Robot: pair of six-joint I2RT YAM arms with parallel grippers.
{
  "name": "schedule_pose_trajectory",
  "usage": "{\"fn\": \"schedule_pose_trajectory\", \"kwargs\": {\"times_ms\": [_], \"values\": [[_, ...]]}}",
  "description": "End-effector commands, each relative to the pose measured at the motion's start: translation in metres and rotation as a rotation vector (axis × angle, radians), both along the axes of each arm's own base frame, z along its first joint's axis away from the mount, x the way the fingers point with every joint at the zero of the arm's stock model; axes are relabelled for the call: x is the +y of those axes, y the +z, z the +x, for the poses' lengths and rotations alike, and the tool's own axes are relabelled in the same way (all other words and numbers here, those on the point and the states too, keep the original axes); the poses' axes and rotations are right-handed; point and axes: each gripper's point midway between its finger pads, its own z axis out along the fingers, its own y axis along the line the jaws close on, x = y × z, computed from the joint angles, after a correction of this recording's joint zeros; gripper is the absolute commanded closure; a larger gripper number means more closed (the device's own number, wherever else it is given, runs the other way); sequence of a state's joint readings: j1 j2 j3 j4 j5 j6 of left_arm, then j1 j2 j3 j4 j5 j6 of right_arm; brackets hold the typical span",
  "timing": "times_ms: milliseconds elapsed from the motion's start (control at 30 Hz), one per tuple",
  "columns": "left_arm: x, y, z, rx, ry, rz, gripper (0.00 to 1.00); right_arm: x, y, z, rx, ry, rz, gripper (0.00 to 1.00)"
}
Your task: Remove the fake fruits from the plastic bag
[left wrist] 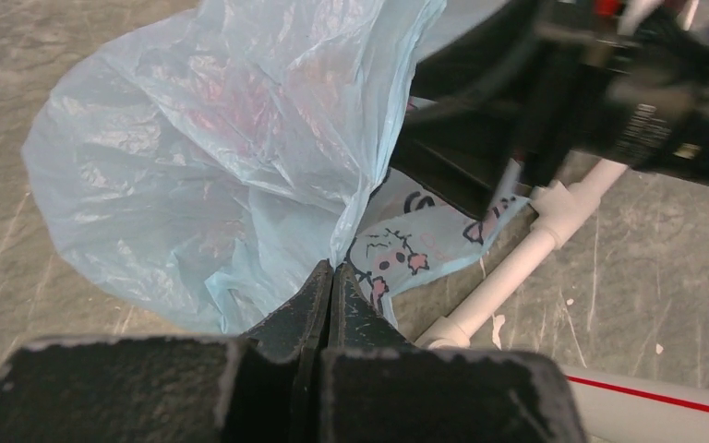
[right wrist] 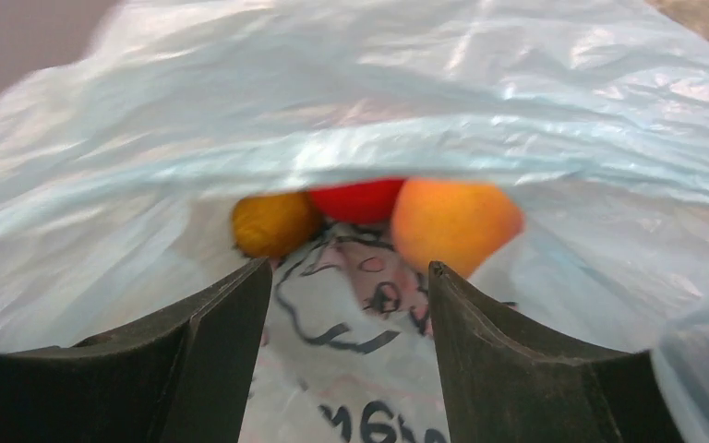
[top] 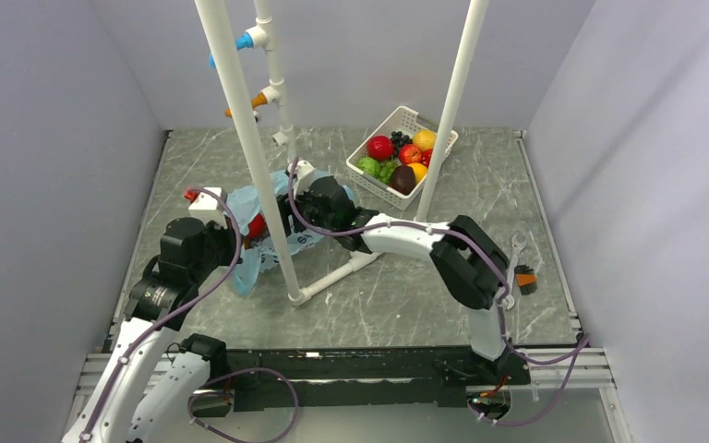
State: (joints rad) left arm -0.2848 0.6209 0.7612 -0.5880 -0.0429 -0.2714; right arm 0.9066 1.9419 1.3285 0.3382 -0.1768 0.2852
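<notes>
The light-blue plastic bag lies left of centre, by the white pipe frame. My left gripper is shut on the bag's edge and holds it up. My right gripper is open inside the bag's mouth, over the printed white panel. Just beyond its fingertips lie three fake fruits: a dark orange ball at left, a red one in the middle, a peach-orange one at right. The red fruit shows through the bag in the top view.
A white pipe frame stands over the bag, its base pipe on the table beside it. A white slotted basket with several other fruits sits at the back right. A small orange-and-black object lies at the right.
</notes>
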Motion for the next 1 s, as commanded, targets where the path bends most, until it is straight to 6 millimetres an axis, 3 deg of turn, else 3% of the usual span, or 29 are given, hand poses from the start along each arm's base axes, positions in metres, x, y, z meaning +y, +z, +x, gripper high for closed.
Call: {"fn": "schedule_pose_trajectory", "kwargs": {"times_ms": [0, 133, 400, 700, 833, 967], "values": [[-0.016, 0.005, 0.007, -0.032, -0.098, -0.005, 1.0, 0.005, -0.004, 0.039, -0.046, -0.145, -0.011, 0.35], [-0.02, -0.002, 0.008, -0.021, -0.118, -0.007, 1.0, 0.016, -0.017, 0.048, -0.097, -0.122, -0.027, 0.34], [-0.023, -0.006, 0.011, -0.011, -0.135, 0.0, 1.0, 0.038, -0.002, 0.041, -0.124, -0.025, 0.052, 0.35], [-0.024, -0.006, 0.01, -0.014, -0.146, -0.002, 1.0, 0.056, -0.049, 0.07, -0.126, -0.073, -0.052, 0.3], [-0.023, -0.006, 0.011, -0.011, -0.138, 0.004, 1.0, 0.045, -0.069, 0.086, -0.151, -0.15, -0.149, 0.26], [-0.021, -0.006, 0.011, -0.011, -0.127, 0.01, 1.0, 0.03, -0.089, 0.085, -0.15, -0.175, -0.207, 0.26]]}}
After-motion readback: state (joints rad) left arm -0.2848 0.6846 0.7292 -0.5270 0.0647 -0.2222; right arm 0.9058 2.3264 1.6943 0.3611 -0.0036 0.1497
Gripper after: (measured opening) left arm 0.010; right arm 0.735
